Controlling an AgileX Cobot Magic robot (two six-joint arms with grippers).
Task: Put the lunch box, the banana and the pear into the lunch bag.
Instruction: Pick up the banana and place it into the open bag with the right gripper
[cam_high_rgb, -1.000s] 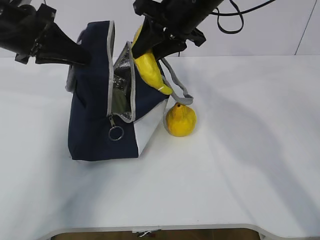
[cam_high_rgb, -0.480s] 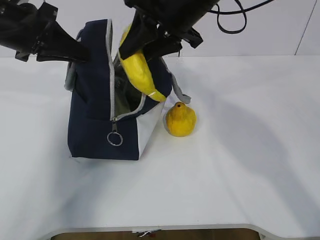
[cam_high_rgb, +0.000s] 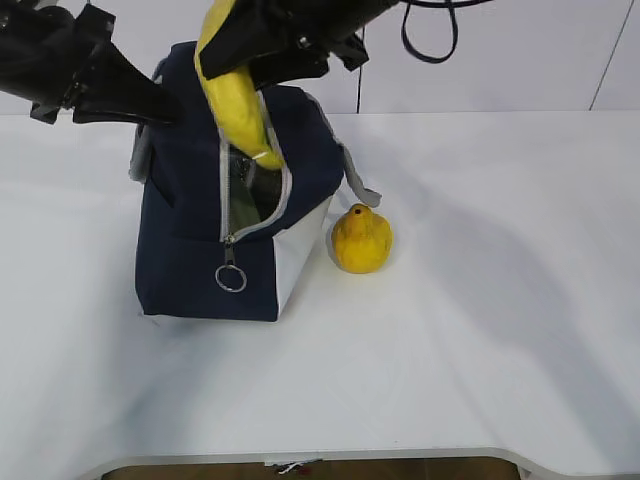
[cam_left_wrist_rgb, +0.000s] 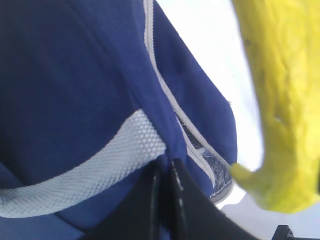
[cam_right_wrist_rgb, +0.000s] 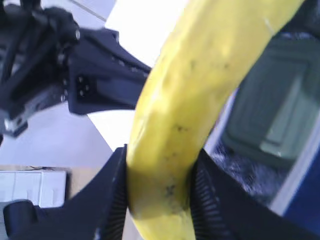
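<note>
The navy lunch bag (cam_high_rgb: 185, 220) stands on the white table with its zipper open. My right gripper (cam_high_rgb: 262, 45) is shut on the yellow banana (cam_high_rgb: 235, 95) and holds it tip down over the bag's opening. The right wrist view shows the banana (cam_right_wrist_rgb: 190, 115) between my jaws and the sage-green lid of the lunch box (cam_right_wrist_rgb: 272, 110) inside the bag. My left gripper (cam_high_rgb: 165, 108) is shut on the bag's top edge fabric (cam_left_wrist_rgb: 165, 165) by the grey handle (cam_left_wrist_rgb: 75, 170). The pear (cam_high_rgb: 361, 238) sits on the table to the right of the bag.
The second grey handle (cam_high_rgb: 358, 180) hangs down the bag's right side next to the pear. The ring pull (cam_high_rgb: 230, 278) hangs at the front. White table (cam_high_rgb: 480, 300) spreads to the right and front. A black cable (cam_high_rgb: 430, 30) loops above.
My right gripper has carried the banana to the left, from the bag's right edge to above the zipper opening. The bag's opening has widened. The left gripper and the pear have stayed put.
</note>
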